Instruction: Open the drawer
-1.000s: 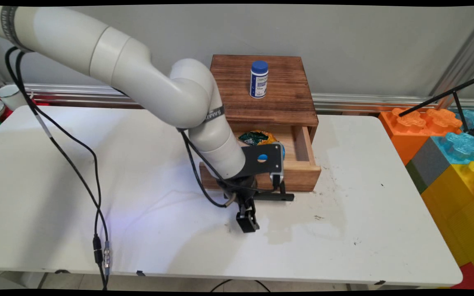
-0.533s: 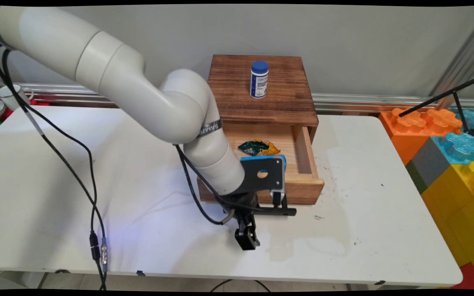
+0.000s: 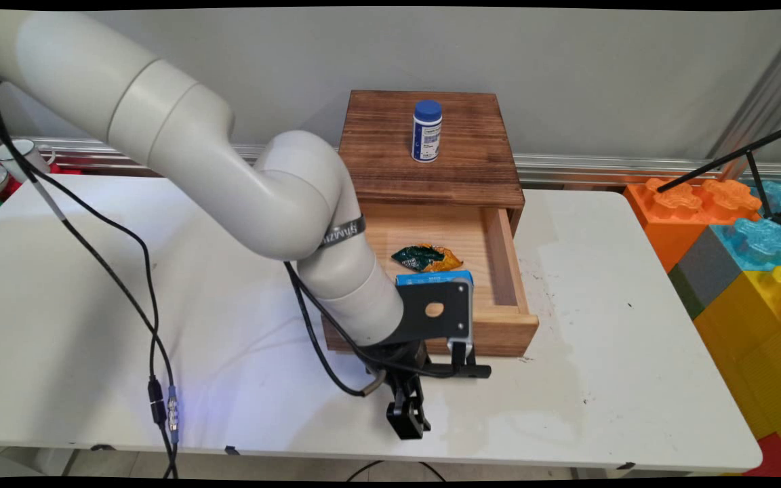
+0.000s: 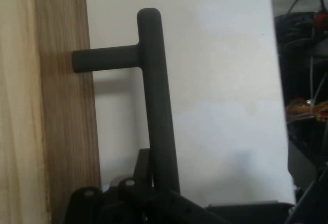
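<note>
Drawer point(image 3: 499, 271) of the dark wooden box point(image 3: 431, 146) stands pulled out over the white tabletop point(image 3: 601, 305); the pull, as I judge it, goes well if the force runs straight along the drawer's travel, level, without twisting the black bar handle point(image 4: 154, 96); the fingers point(image 4: 148, 193) sit closed around that handle's lower end, gripping it; inside the drawer lie a crumpled green and orange packet point(image 3: 426, 257) and a blue box point(image 3: 433, 278); a blue-capped bottle point(image 3: 427, 131) stands on the box top.
</note>
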Robot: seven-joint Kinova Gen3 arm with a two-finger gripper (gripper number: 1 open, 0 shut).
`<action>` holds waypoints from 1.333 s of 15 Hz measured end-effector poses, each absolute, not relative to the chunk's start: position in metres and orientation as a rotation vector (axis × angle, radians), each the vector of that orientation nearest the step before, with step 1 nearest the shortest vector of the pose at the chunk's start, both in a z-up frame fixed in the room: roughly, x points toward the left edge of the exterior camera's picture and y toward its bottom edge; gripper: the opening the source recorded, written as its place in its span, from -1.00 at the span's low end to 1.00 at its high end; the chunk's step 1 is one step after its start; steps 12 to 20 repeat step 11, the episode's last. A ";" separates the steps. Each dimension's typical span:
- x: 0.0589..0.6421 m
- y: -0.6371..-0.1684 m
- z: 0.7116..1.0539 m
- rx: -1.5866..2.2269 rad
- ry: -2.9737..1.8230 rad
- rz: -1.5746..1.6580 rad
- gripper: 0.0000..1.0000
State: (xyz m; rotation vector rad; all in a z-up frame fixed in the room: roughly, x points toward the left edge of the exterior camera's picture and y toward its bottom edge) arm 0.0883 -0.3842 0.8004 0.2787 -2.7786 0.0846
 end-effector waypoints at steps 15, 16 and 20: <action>0.079 -0.351 0.802 0.276 -2.765 0.047 1.00; 0.079 -0.351 0.802 0.276 -2.765 0.047 1.00; 0.079 -0.351 0.802 0.276 -2.765 0.047 1.00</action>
